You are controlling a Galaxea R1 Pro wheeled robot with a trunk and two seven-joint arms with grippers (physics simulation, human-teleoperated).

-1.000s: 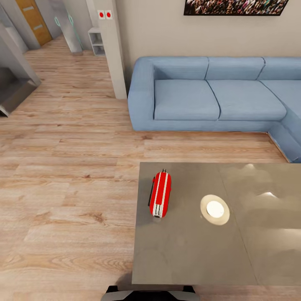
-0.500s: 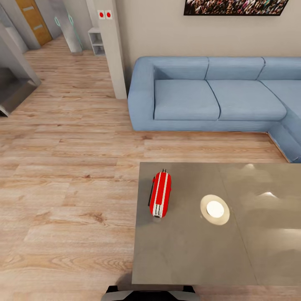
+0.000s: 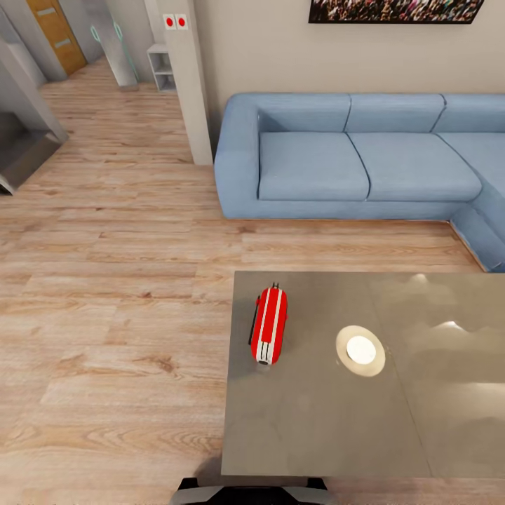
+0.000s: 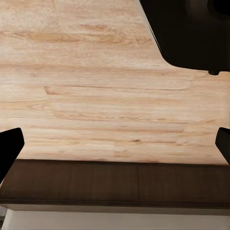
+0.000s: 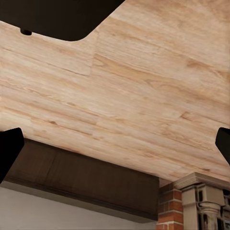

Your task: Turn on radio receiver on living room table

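Head view has the radio receiver [image 3: 268,325] lying on the table [image 3: 315,421], close to the table's left edge and toward its far side, long axis pointing roughly away from the robot. White stripes run down its red body, and a slim dark handle sits along its left side. Just to the right of it on the glossy grey top there's a round beige dish-like disc with a white centre, apart from the radio. Behind the table is a blue sectional sofa [image 3: 351,165] against the wall, wood floor [image 3: 112,315] everywhere else.

Left wrist cam: left gripper [image 4: 115,143] is spread wide, dark fingertips [image 4: 9,148] poking in at both sides, nothing between them, just floorboards and a dark baseboard. Right gripper [image 5: 115,143] same deal, wide apart and empty, over wood floor, with a bit of brick column [image 5: 170,206] in the corner.
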